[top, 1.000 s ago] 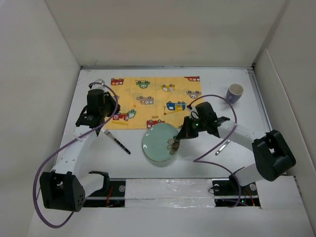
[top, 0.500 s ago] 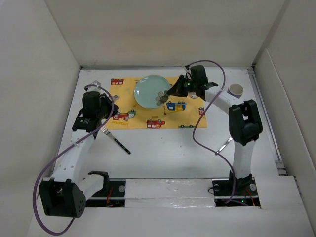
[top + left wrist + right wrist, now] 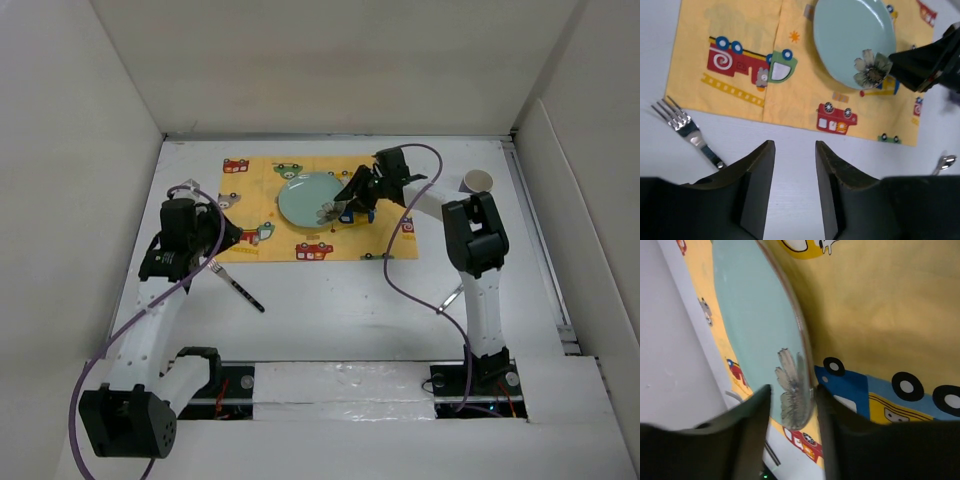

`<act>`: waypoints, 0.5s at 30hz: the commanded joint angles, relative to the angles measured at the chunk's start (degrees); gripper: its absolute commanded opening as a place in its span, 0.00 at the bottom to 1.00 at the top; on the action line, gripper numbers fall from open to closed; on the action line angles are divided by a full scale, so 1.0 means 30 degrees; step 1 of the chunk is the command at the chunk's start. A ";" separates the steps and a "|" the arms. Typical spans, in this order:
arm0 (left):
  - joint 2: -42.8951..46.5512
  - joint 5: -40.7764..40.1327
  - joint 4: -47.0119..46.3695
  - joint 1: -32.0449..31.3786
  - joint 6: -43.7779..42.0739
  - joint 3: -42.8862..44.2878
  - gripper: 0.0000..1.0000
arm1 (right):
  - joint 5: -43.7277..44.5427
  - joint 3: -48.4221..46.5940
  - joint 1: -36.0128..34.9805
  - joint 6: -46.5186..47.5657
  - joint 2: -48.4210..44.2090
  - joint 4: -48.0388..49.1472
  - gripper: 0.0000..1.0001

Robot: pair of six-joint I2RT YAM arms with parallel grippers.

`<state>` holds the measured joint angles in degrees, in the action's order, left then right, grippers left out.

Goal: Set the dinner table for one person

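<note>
- Two jaws of the right gripper [image 3: 792, 392] are open around the rim of the pale green round plate [image 3: 305, 198] at its painted flower. The plate sits over the yellow car-print cloth placemat [image 3: 255, 190], toward the far side of the white dinner table [image 3: 330, 320].
- Left gripper [image 3: 792, 145]: jaws spread, holding nothing, hovering over bare tabletop just beside the placemat's near edge.
- Done, as I judge it: placemat laid, plate brought onto it and let go.
- Left to do: the silver black-handled fork [image 3: 682, 125] lies off the placemat's near-left corner. The metal spoon [image 3: 452, 297] lies well apart on the right, and the purple cup [image 3: 478, 181] stands beyond the placemat's right edge.
- Hard to tell: whether the plate lies flat or tilts. The left wrist view cuts off most of the spoon and hides the fork's handle end.
</note>
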<state>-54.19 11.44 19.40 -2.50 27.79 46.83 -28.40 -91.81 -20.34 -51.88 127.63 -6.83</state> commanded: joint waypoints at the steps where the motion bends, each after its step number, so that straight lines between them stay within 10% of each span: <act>1: -0.0126 -0.0560 0.2520 0.0043 -0.0008 0.0709 0.38 | -0.0407 -0.0512 -0.0164 -0.0140 -0.1322 0.0699 0.51; 7: -0.1093 -0.2113 0.5686 0.0043 0.2306 -0.0140 0.28 | 0.1026 -0.0715 0.0012 0.2552 -0.2639 -0.2140 0.72; 15: -0.2761 -0.2878 0.7100 -0.0689 0.4007 -0.1604 0.46 | 0.2757 0.1975 0.0422 0.5046 -0.7938 -0.3231 0.74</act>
<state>-60.58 4.67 37.21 -4.21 36.84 44.01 -23.14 -88.38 -19.70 -41.15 111.74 -15.25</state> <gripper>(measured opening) 0.457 0.741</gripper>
